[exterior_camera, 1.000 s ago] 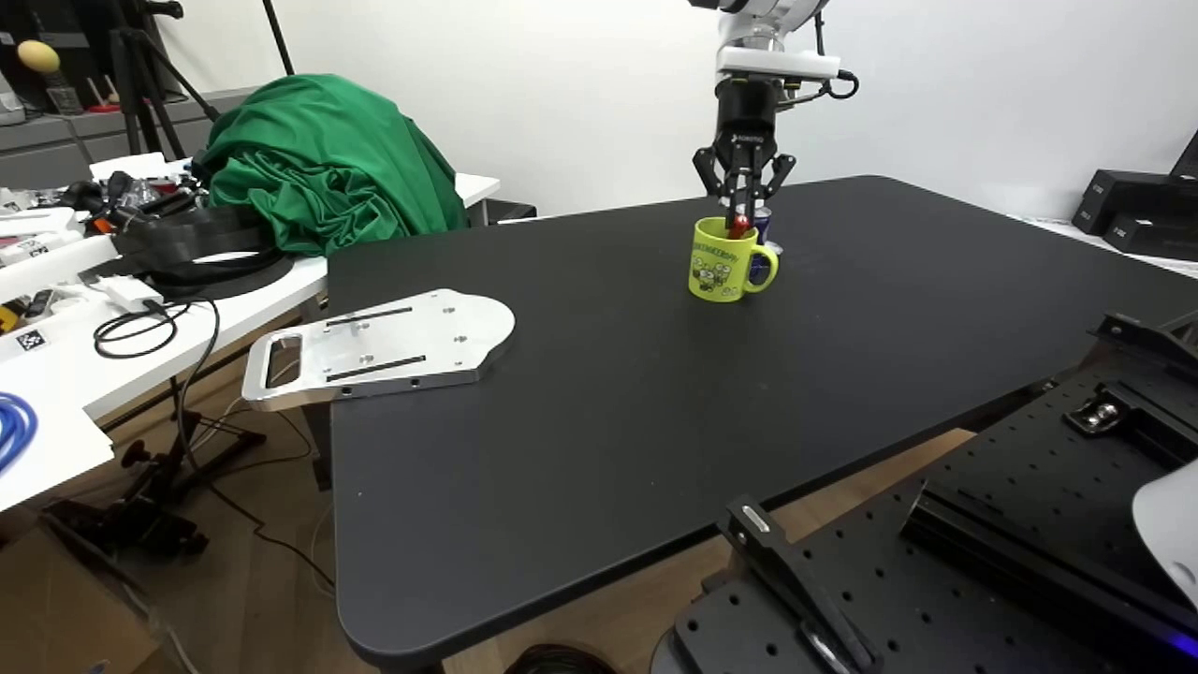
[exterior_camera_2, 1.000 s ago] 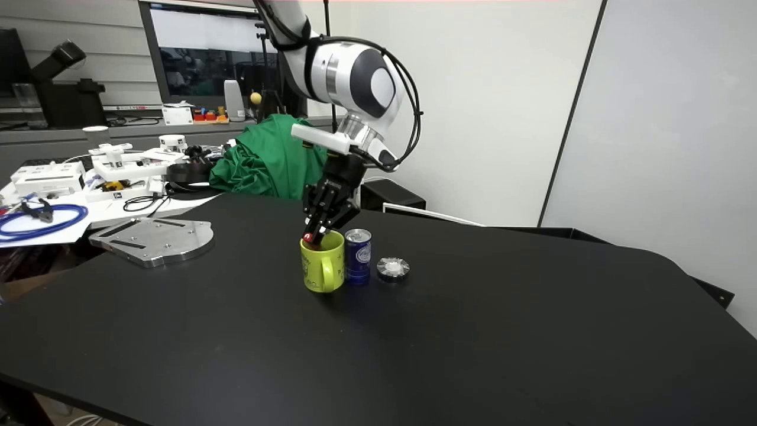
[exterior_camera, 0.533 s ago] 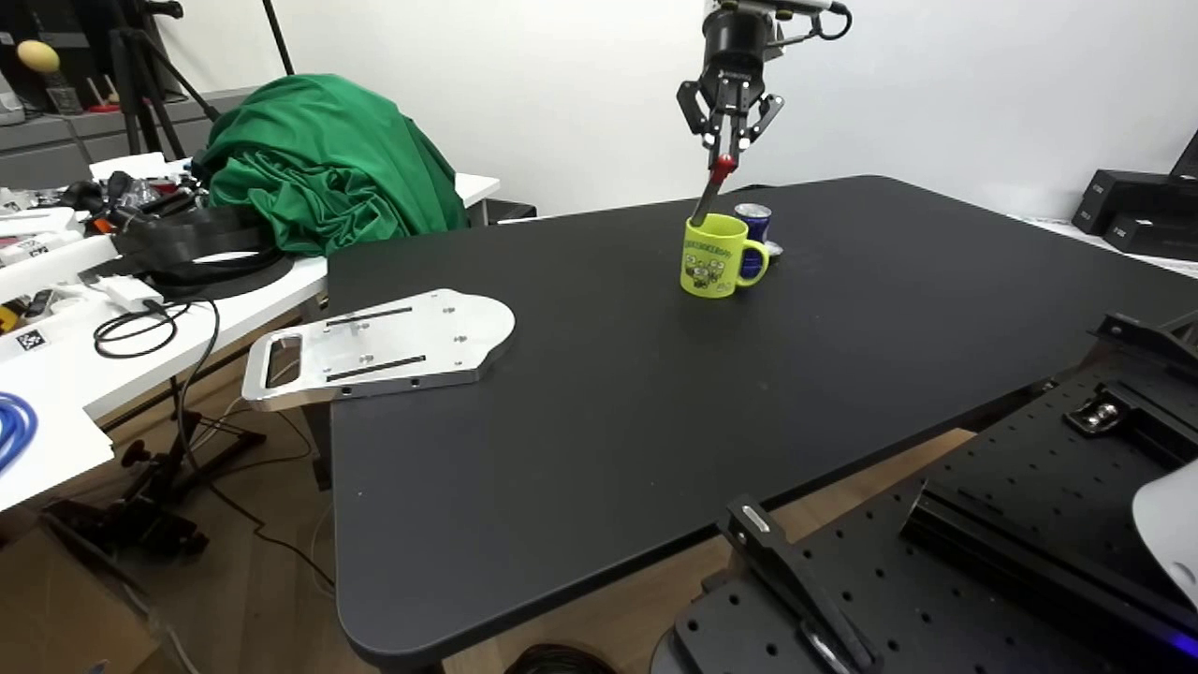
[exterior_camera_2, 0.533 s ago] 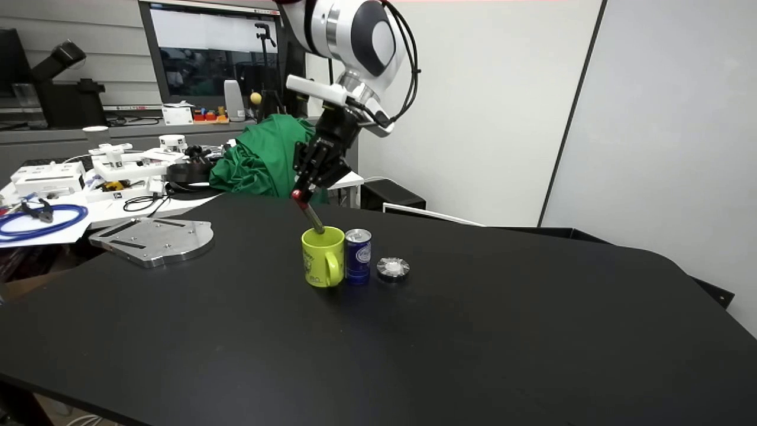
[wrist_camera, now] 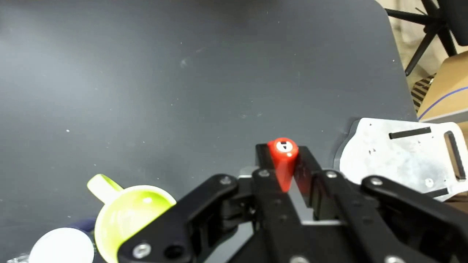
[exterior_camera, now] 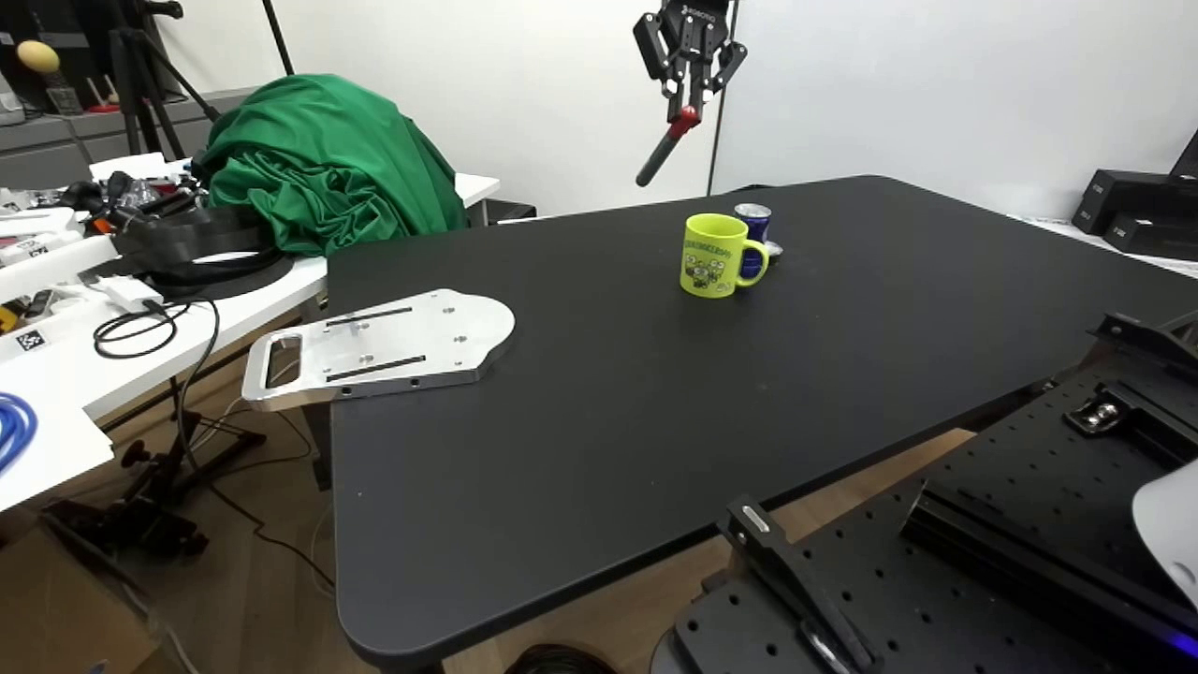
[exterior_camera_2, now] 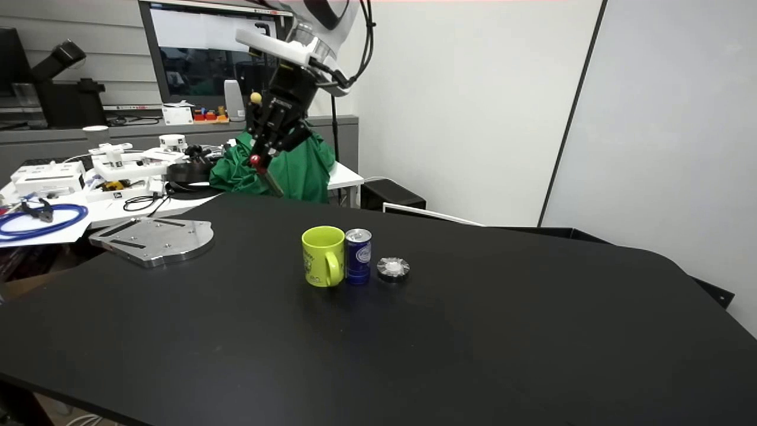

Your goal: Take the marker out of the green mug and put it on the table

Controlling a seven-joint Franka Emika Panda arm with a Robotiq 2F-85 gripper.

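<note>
Holds in gripper (exterior_camera: 686, 113) one dark marker (exterior_camera: 661, 155), pinched at red end, slanting down toward seven o'clock in an exterior view; hangs clear of table (exterior_camera: 599, 402), at eleven o'clock from green mug (exterior_camera: 711, 257). Includes blue can (exterior_camera_2: 358, 259), beside mug at three o'clock in an exterior view.

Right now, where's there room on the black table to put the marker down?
There's bare black table between the silver plate and the green mug. In an exterior view, another bare patch runs from the round disc to the table's far rounded corner. It's crowded where the mug, blue can and disc bunch together.
</note>
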